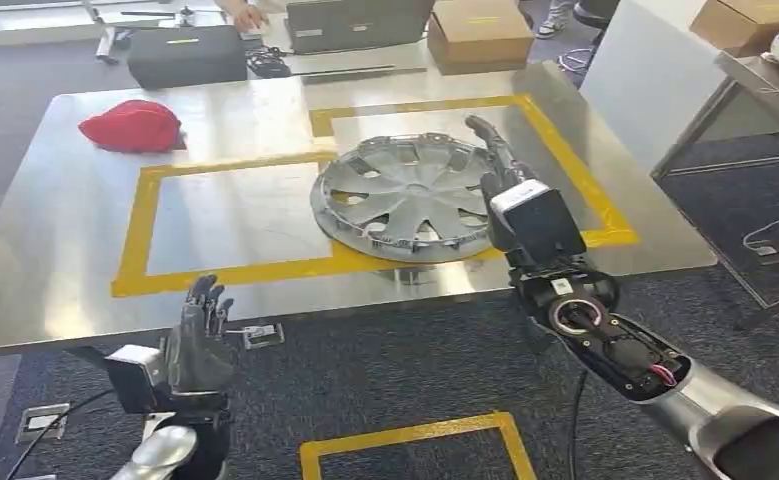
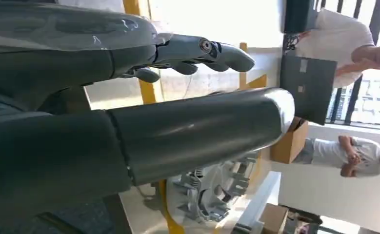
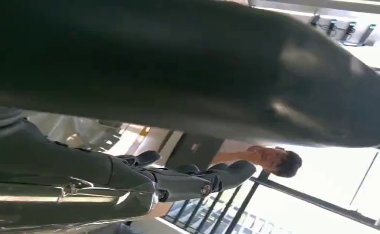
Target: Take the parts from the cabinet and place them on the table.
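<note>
A silver hubcap (image 1: 405, 195) lies flat on the steel table (image 1: 65, 250), across the yellow tape between two marked rectangles. My right hand (image 1: 503, 175) is at the hubcap's right rim with its fingers stretched out along it and nothing in its grip. In the right wrist view its fingers (image 3: 188, 180) stand apart from the thumb with an empty gap. My left hand (image 1: 200, 335) hovers below the table's front edge, fingers spread upward and empty. The left wrist view shows its fingers (image 2: 197, 51) and thumb (image 2: 202, 126), with the hubcap (image 2: 212, 190) beyond.
A red cap (image 1: 133, 125) lies at the table's far left. Behind the table are a black case (image 1: 187, 55), a cardboard box (image 1: 479, 30) and a person's hand (image 1: 250, 15). A white panel (image 1: 645, 70) stands at the right. Yellow tape (image 1: 415, 440) marks the floor.
</note>
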